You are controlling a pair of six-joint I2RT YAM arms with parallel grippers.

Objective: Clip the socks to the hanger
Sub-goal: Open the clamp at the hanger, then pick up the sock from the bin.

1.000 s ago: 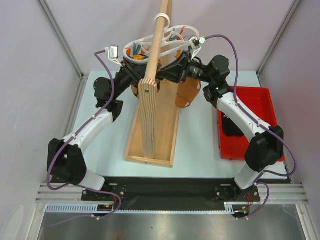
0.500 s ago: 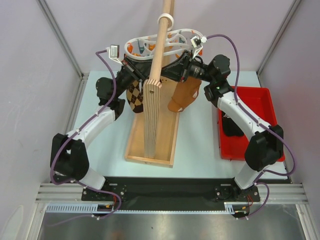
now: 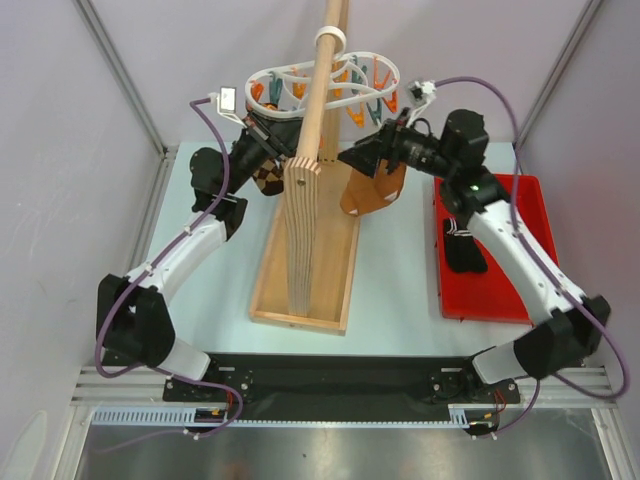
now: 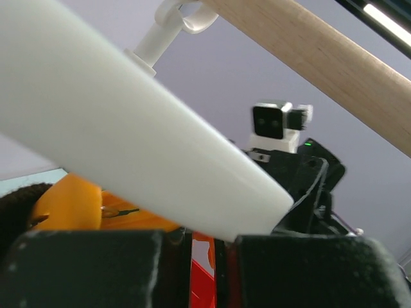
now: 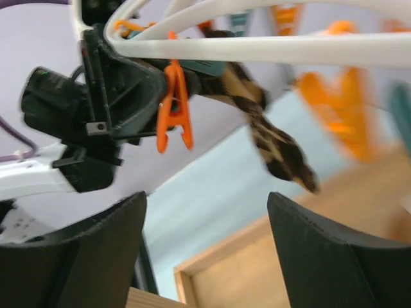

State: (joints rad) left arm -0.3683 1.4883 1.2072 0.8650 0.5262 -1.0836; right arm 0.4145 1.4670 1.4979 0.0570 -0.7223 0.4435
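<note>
White plastic hanger (image 3: 390, 72) hangs on the wooden pole (image 3: 320, 100).

Top view: the right hand (image 3: 352, 158) is released. The tan sock (image 3: 372, 192) dangles at its 5 o'clock, apparently pegged. The argyle sock (image 3: 268, 180) is at 6 o'clock of the left hand (image 3: 275, 140).

Left wrist view: the left hand is clenched under the hanger rim; on what, unclear.

Right wrist view: the argyle sock hangs at 12 o'clock, beyond empty fingers (image 5: 70, 256).

Recommendation: draw the right hand straight back, clear of the tan sock. The striped sock (image 3: 462, 250) lies at its 4 o'clock.
</note>
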